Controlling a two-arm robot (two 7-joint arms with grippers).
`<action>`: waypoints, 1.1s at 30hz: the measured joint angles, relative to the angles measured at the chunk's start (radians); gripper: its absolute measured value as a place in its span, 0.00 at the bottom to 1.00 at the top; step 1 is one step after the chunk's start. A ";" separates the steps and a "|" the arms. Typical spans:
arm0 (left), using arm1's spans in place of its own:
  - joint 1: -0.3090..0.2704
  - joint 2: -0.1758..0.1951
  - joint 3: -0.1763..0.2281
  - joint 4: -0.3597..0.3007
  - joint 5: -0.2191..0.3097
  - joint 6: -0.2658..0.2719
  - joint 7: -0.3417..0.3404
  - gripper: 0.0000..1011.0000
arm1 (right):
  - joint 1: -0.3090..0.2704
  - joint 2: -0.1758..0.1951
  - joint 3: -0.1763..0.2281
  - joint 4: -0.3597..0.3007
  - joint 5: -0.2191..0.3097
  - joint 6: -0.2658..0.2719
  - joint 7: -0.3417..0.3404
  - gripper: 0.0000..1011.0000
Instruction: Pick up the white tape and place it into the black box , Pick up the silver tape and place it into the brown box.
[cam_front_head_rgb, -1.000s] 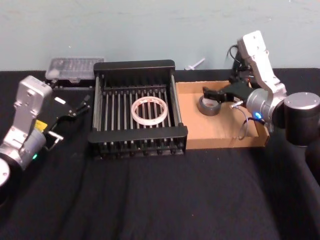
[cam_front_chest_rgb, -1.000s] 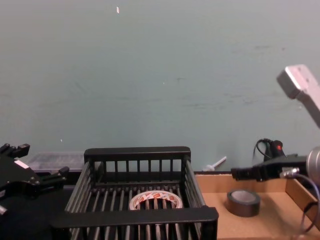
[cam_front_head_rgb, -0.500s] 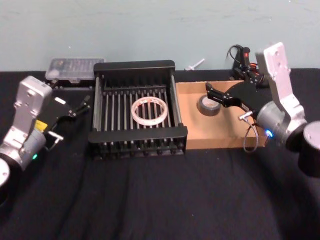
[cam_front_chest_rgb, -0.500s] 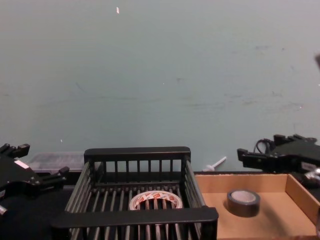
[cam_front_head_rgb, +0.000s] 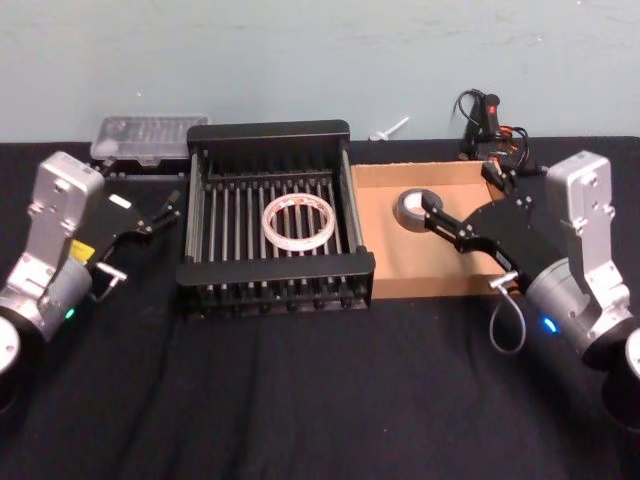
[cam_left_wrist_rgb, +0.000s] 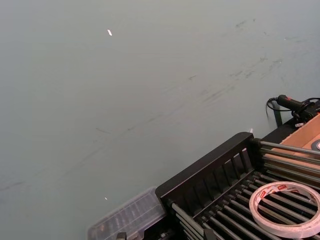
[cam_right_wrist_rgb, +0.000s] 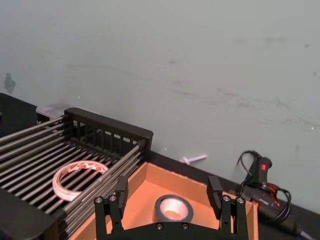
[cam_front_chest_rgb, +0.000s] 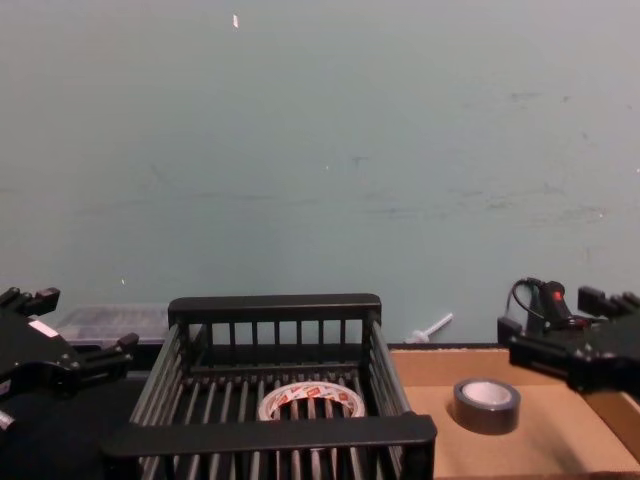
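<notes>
The counter is draped in black and carries both containers side by side at its far half; the black box sits left of centre, its slatted floor letting the white tape lie flat in the middle, so that half of the task looks finished; the brown box touches the crate's right side, and the silver tape rests flat near its far left corner, free of any grip, which suggests the second half is done as well; the right gripper hangs over the tray's right part, jaws spread wide and empty, near the roll but apart from it, a pose that fits a hand with nothing left to carry; the left gripper sits parked left of the crate, fingers open and empty, clear of both boxes; a clear plastic case lies at the far left.
</notes>
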 joint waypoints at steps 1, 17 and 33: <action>0.000 0.000 0.000 0.000 0.000 0.000 0.000 0.99 | -0.003 -0.001 0.000 0.001 0.000 -0.001 0.000 0.99; 0.000 0.000 0.000 0.000 0.000 0.000 0.000 0.99 | -0.021 -0.010 -0.002 0.012 -0.006 0.002 0.002 0.99; 0.000 0.000 0.000 0.000 0.000 0.000 0.000 0.99 | -0.021 -0.009 -0.001 0.010 -0.006 -0.001 0.002 0.99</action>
